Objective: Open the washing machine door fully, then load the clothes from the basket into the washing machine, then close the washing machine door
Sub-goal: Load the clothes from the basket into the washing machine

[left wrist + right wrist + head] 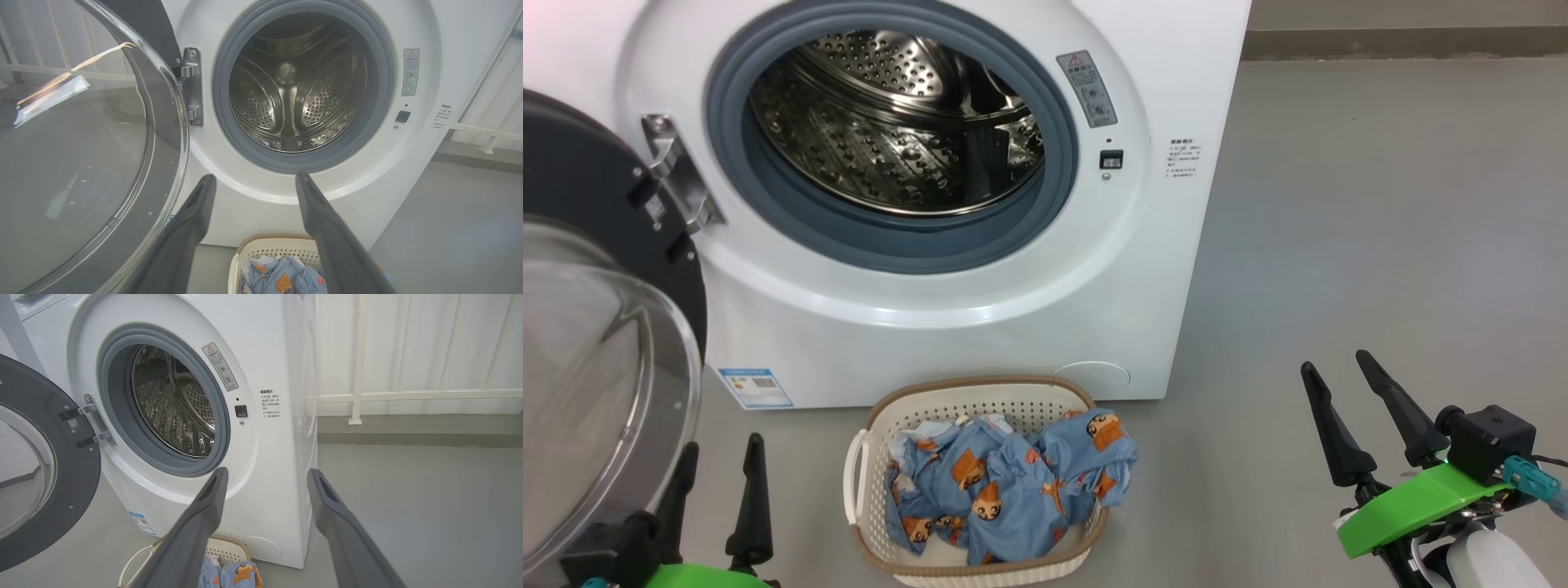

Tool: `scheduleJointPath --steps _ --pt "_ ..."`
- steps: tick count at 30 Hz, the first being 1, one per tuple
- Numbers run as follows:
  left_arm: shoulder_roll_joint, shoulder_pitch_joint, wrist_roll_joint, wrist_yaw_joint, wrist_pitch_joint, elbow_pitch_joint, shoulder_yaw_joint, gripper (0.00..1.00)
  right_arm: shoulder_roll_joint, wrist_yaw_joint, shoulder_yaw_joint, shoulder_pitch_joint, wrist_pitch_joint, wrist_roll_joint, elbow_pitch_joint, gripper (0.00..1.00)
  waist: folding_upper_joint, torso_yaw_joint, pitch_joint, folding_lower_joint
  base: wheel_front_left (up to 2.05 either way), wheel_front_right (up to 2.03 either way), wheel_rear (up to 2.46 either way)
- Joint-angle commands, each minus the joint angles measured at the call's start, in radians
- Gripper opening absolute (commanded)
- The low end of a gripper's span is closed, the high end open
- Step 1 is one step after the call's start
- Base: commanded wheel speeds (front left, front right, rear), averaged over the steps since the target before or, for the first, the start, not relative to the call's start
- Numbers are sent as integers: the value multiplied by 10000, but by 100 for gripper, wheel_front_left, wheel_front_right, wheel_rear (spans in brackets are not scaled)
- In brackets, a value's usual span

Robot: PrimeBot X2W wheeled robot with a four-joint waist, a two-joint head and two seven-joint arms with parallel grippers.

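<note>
The door (580,163) stands wide open left of the washing machine (980,327), and the clothes (1013,482) lie heaped in the basket (980,382) on the floor (1339,204) just before it. The left tool (723,445) and the right tool (1336,363) both hang empty, fingers apart. The left sits close beside the door glass, so swinging toward the basket could nudge the door back.

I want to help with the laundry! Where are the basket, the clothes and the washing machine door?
basket (980,404): head view, on its cream back wall.
clothes (1013,482): head view, middle of the blue heap.
washing machine door (580,163): head view, on its black rim.
</note>
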Motion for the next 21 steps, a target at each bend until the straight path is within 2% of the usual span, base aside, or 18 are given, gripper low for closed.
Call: scheduleJointPath --steps 1,21 --pt "187 -338 111 -40 -65 -179 410 100 -59 16 136 -60 -120 -44 -266 100 0 -1 31 0 109 -96 -12" --pt "74 -492 163 -143 -65 -11 586 100 -11 16 109 -78 -120 -85 -276 100 0 82 83 0 97 -89 -8"
